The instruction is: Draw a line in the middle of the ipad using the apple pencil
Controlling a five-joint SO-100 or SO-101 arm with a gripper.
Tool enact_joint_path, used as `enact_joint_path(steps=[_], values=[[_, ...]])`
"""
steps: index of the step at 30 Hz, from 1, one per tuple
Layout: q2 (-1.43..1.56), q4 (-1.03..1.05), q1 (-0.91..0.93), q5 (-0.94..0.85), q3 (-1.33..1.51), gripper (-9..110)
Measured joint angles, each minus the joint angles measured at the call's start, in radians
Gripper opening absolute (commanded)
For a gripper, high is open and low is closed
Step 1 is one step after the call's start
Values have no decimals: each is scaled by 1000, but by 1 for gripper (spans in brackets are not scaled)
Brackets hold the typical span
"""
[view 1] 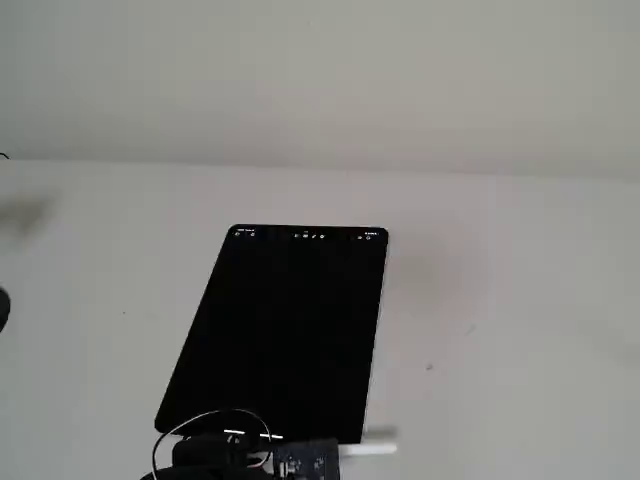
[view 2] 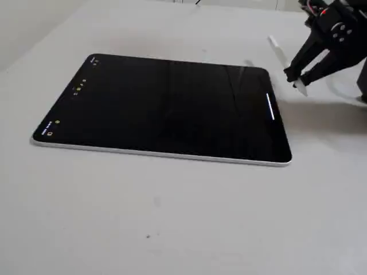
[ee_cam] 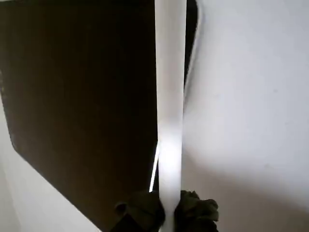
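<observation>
hand point(view 2: 298, 78): pinching the apple pencil point(view 2: 285, 61) — raised off the tabletop point(view 2: 172, 217)
apple pencil: held beside the ipad's short edge, just off its corner
ipad point(view 2: 166, 106): flat on tabletop, screen dark — toolbar icons at the far edge

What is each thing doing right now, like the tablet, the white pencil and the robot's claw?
iPad: lying flat on the table, screen dark, no drawn line visible.
Apple Pencil: held in the gripper, off the iPad's short edge, tip not on the screen.
Gripper: shut on the pencil.
Table: bare around the iPad.
</observation>
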Motion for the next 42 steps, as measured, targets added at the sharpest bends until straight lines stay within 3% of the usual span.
enact_joint_path(steps=[6,12,21,30,42], values=[[-2,-54,-37,-84,0,0],[-2,-141,-124,-299,-83,0],[-110,-589,-126,-693,-83,0],[-698,-1290,-101,-954,-132,0],[-1559,-1919,-94,-1129,-414,0]])
